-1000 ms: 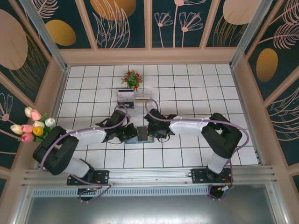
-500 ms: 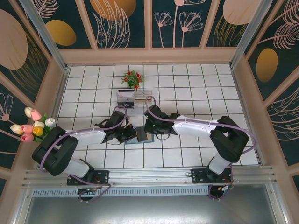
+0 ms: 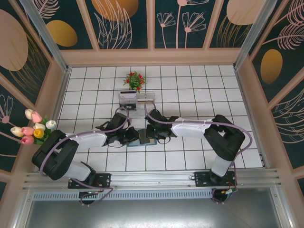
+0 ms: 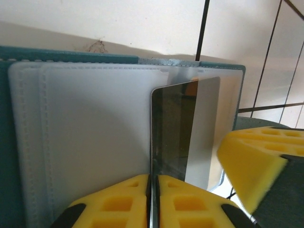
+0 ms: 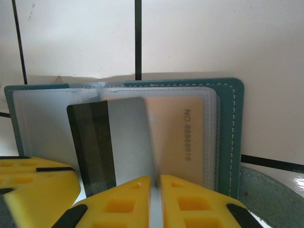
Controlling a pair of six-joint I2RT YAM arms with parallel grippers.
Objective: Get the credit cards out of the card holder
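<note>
Tiled table (image 3: 190,156), card holder (image 5: 232,123) partly hidden

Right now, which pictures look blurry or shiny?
Left wrist view: the close yellow fingers are soft and the dark card looks glossy. Right wrist view: the tan card has a printed number that reads clearly. Top external view: even light, no glare on the white tiles.

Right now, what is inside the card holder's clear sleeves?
A grey card with a dark stripe sticks out from the frosted sleeves of the card holder, and a tan numbered card sits in one behind it. Whatever the other sleeves hold is hidden.
</note>
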